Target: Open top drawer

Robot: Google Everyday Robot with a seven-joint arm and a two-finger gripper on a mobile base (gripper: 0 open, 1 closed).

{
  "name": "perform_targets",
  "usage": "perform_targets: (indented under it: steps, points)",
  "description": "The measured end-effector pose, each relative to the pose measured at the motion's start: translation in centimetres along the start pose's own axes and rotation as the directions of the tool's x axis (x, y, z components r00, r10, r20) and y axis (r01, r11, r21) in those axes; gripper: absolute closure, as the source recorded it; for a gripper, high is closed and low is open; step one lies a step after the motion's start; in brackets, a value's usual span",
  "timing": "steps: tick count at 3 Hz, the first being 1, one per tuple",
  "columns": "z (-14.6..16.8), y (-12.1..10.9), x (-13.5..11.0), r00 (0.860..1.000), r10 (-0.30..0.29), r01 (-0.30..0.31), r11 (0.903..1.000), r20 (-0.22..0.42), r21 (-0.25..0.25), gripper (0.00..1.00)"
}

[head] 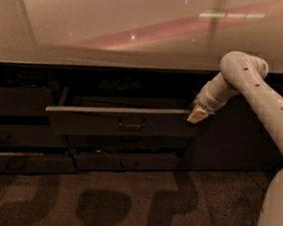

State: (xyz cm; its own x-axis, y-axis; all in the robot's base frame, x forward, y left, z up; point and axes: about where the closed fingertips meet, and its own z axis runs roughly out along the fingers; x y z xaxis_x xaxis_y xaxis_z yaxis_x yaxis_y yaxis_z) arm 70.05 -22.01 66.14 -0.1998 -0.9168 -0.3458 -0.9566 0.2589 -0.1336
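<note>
Top drawer point(105, 124) sits partway out of the cabinet under the glossy tabletop point(114, 27), front tilted slightly, left end lower. Its loop handle point(131, 123) is centred on the front w/ nothing on it. Hand point(197, 114) is at the drawer's top right corner, touching or just beside the front's upper edge. Spread vs pressed together: can't tell. White arm point(256, 91) comes in from the right, elbow up near the tabletop edge. Lower drawer point(127, 161) below looks slightly ajar. Arm shadows on the floor point(122, 208).
</note>
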Motion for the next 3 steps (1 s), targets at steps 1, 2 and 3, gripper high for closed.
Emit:
perform_targets:
  steps: [1,2,3]
  points:
    - [0.15,0.45,0.13,1.0,-0.003,0.003,1.0,-0.002,-0.002,1.0]
    - [0.14,0.67,0.18,1.0,-0.004,0.004,1.0,-0.003,-0.002,1.0]
    - [0.15,0.92,0.25,1.0,-0.005,0.005,1.0,-0.004,-0.002,1.0]
